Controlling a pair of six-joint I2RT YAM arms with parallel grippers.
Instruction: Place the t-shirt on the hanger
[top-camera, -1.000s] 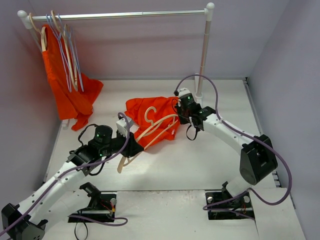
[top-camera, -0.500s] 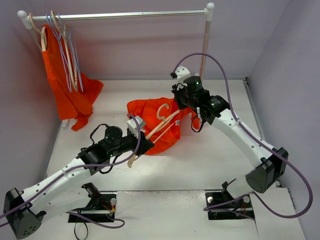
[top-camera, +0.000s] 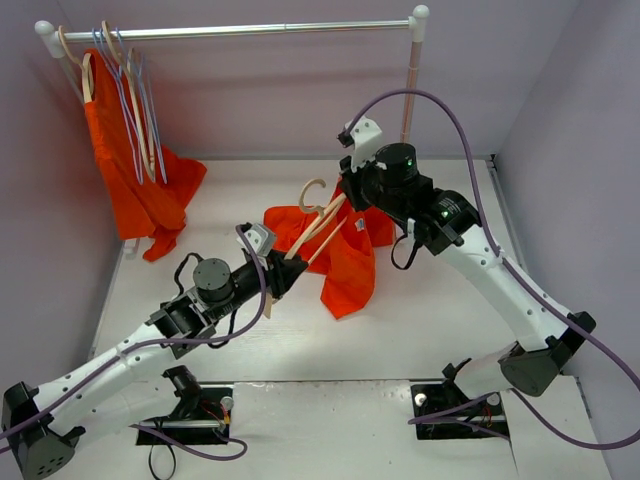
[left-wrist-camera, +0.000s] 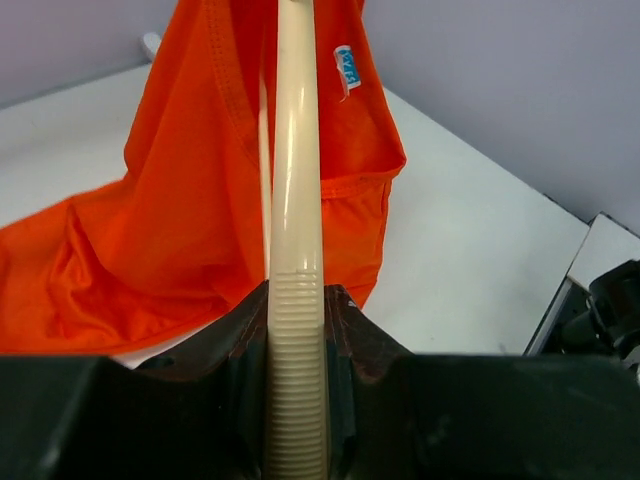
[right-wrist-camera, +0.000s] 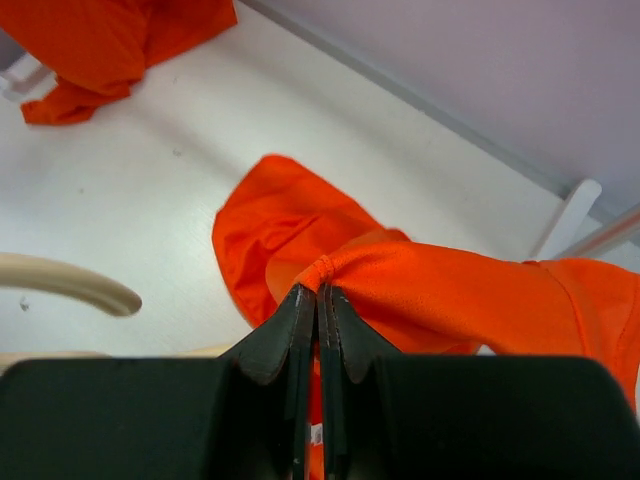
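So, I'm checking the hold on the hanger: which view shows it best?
Left wrist: the hanger, by its ribbed arm, sits clamped in the left pincer, t-shirt behind. Top external shows the whole hanger, tilted, small; right wrist only a curved cream end and part of an arm below it.

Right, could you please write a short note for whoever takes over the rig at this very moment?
Left gripper: shut on the ribbed end of one arm of the hanger, hook at the hanger's middle.
Right gripper: shut on a stitched edge of the t-shirt, holding it up, with part of the shirt on the table.
Done: both things are gripped, and the hanger's arm lies against the shirt.
Left: get the hanger through the neck and seat both shoulders. Whether it is inside the shirt yet cannot be told.
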